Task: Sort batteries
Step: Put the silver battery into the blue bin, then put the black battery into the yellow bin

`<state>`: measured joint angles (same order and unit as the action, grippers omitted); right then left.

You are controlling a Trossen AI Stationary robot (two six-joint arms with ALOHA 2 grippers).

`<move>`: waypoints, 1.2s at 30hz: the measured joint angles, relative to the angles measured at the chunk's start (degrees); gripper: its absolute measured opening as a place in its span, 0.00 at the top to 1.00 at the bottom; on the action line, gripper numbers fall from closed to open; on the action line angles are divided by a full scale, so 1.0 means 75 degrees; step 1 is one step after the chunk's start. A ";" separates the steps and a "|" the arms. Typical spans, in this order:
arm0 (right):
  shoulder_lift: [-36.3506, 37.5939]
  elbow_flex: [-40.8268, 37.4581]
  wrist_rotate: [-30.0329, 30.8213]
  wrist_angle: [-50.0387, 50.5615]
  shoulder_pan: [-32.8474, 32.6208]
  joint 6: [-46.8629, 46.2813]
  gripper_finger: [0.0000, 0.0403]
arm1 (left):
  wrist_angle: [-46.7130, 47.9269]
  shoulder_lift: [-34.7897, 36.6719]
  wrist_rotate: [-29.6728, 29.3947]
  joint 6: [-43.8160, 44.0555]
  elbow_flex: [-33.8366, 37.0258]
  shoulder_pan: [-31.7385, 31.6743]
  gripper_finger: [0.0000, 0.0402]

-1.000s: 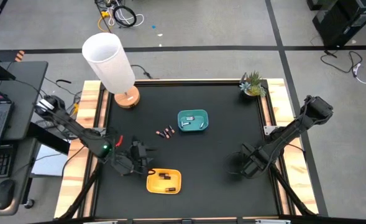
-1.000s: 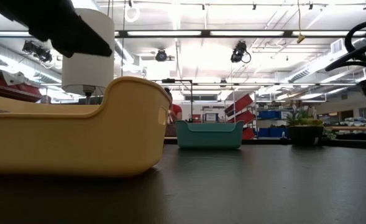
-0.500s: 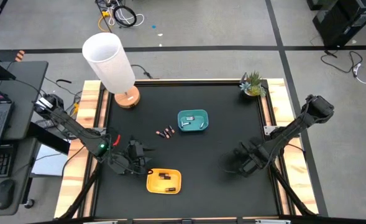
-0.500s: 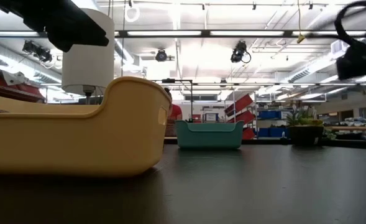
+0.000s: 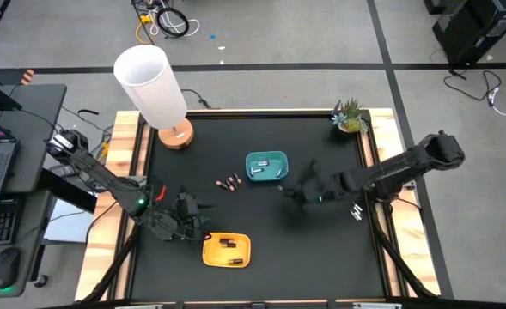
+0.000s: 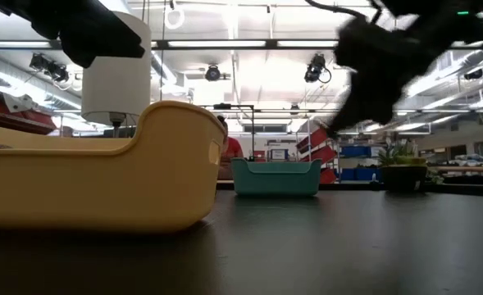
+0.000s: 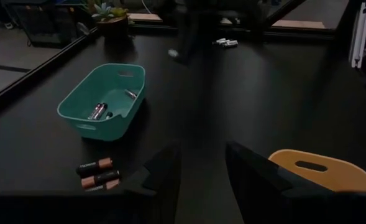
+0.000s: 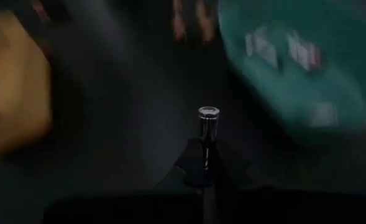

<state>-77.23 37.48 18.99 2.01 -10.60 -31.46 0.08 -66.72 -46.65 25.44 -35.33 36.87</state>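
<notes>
My right gripper (image 8: 206,163) is clamped on 1 silvery battery (image 8: 207,126), which stands up out of the closed fingers. On the high view that gripper (image 5: 297,192) hangs over the black table (image 5: 321,257) just beside the teal tray (image 5: 266,167), on its right side, with the arm stretched in from the table's right edge. The teal tray holds a few batteries (image 7: 99,109). My left gripper (image 7: 201,167) has its fingers apart with nothing between them; it sits near the table's front left, just beside the yellow tray (image 5: 227,250), which has 3 dark batteries (image 5: 230,245) in it. 3 copper-ended batteries (image 5: 228,182) lie loose on the table just left of the teal tray. 2 more batteries (image 5: 356,211) lie under the right arm.
</notes>
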 joint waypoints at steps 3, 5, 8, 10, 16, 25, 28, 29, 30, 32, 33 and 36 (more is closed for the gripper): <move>-0.0044 0.0338 -0.0485 -0.0322 0.0841 0.0758 0.98 | 0.0166 0.0000 0.0001 0.0180 0.0000 0.0051 0.65; -0.0181 0.0690 -0.0571 -0.0262 0.1307 0.1226 0.98 | 0.0357 0.0000 0.0003 0.0373 -0.0003 0.0101 0.65; -0.0484 0.1177 -0.0913 -0.0146 0.1899 0.1816 0.97 | 0.0648 0.0000 0.0009 0.0710 -0.0003 0.0188 0.65; -0.0770 0.1452 -0.1253 -0.0017 0.2216 0.2166 0.94 | 0.0834 0.0000 0.0015 0.0958 -0.0003 0.0224 0.65; -0.1772 0.1853 -0.2225 0.0310 0.2759 0.2411 0.73 | 0.1242 0.0000 0.0295 0.1691 -0.0003 0.0271 0.65; -0.0741 0.2255 -0.1872 0.0624 0.2426 0.2880 0.60 | 0.2288 0.0000 0.0378 0.2796 -0.0285 0.0408 0.65; -0.0163 0.2255 -0.1639 0.0643 0.1858 0.3043 0.63 | 0.2778 0.0000 0.0376 0.3193 -0.0437 0.0408 0.65; -0.0007 0.2255 -0.1451 0.0710 0.1623 0.3072 0.64 | 0.2907 0.0000 0.0376 0.3264 -0.0480 0.0402 0.65; 0.0134 0.2255 -0.1238 0.0728 0.1386 0.3104 0.65 | 0.2994 0.0000 0.0373 0.3298 -0.0507 0.0382 0.65; 0.0343 0.2255 -0.0769 0.0829 0.0872 0.3138 0.68 | 0.3202 0.0000 0.0340 0.3344 -0.0532 0.0301 0.65; 0.0422 0.2255 -0.0549 0.0888 0.0610 0.3127 0.69 | 0.3318 0.0000 0.0341 0.3404 -0.0533 0.0230 0.65; 0.0560 0.2255 0.0221 0.1150 -0.0185 0.2925 0.71 | 0.3822 0.0000 0.0457 0.3562 -0.0533 -0.0029 0.65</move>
<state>-73.03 54.39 20.64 10.63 -11.99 -9.52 28.74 -66.72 -43.23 52.16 -39.33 36.65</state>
